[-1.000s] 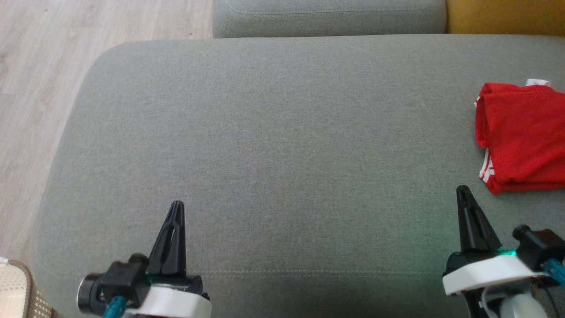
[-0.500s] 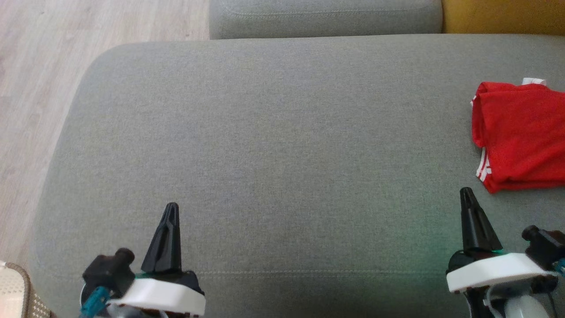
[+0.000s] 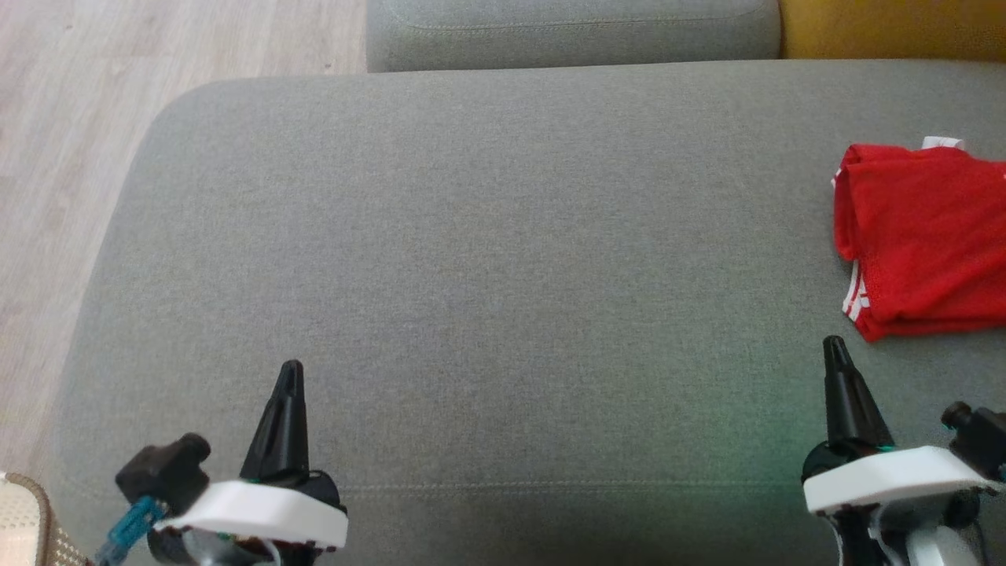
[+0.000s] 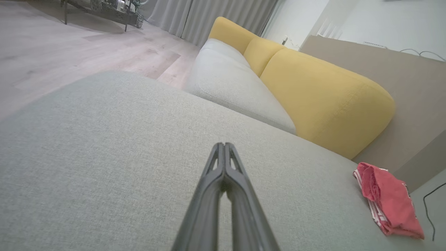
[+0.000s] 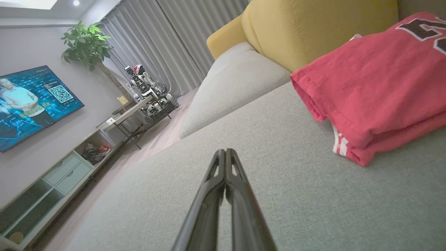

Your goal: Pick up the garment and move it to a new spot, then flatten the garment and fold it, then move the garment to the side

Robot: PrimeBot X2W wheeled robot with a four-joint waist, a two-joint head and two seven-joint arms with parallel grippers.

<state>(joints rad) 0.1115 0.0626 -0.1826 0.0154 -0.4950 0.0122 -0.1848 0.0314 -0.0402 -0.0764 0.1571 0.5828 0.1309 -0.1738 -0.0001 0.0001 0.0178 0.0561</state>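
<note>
The red garment [image 3: 923,240], folded with white stripes at one hem, lies at the right edge of the grey sofa cushion [image 3: 487,259]. It sits small at the right in the left wrist view [image 4: 388,200] and fills the upper right of the right wrist view [image 5: 376,83], where dark lettering marks its top. My left gripper [image 3: 289,371] is shut over the cushion's near left, holding nothing. Just below and left of the garment, apart from it, my right gripper [image 3: 833,346] is shut and empty.
Another grey cushion [image 3: 574,31] and a yellow backrest [image 3: 892,27] lie beyond. Wooden floor [image 3: 55,157] runs along the left. A woven basket corner [image 3: 23,523] peeks in at the lower left. A TV [image 5: 31,104], plant and cabinet stand across the room.
The head camera has shifted a little, so the scene slides left. Both grippers have turned, the left one also moving left. The garment lies still.
</note>
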